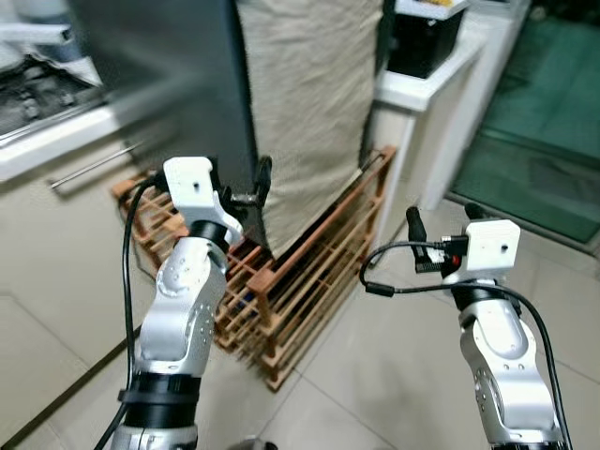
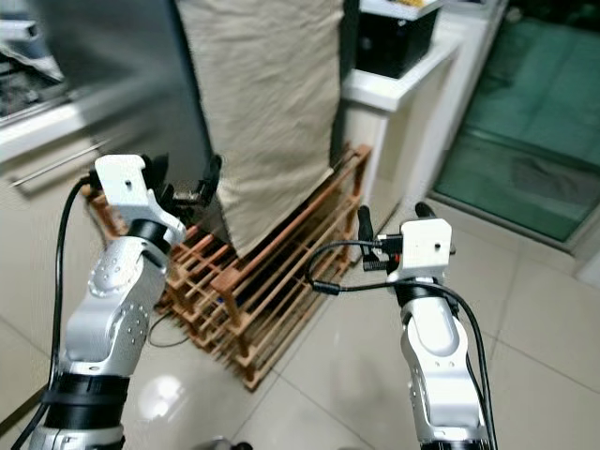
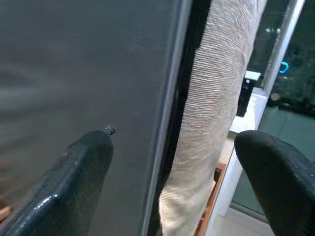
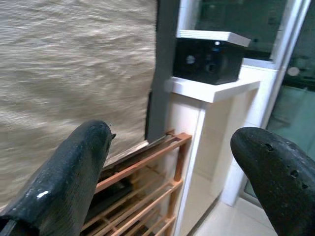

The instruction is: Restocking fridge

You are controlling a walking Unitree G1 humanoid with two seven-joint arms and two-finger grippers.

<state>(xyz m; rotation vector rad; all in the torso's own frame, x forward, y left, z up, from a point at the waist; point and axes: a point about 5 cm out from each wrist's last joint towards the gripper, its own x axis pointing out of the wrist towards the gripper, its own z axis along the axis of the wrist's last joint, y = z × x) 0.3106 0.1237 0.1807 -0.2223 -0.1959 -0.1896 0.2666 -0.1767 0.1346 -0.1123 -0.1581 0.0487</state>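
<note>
The dark grey fridge (image 1: 169, 84) stands ahead on the left, its door shut, and a beige cloth (image 1: 309, 112) hangs down its right side. My left gripper (image 1: 239, 183) is raised close to the fridge's front corner and is open with nothing in it. In the left wrist view its fingers (image 3: 74, 182) frame the fridge's grey face (image 3: 74, 73) and the cloth (image 3: 216, 98). My right gripper (image 1: 442, 220) hangs open and empty in the air to the right, pointing toward the white counter.
A low wooden rack (image 1: 300, 281) lies on the tiled floor at the fridge's foot, under my left arm. A white counter (image 1: 422, 89) with a black box (image 4: 209, 59) stands right of the fridge. A glass door (image 1: 534, 112) is far right. A kitchen counter (image 1: 56, 141) is left.
</note>
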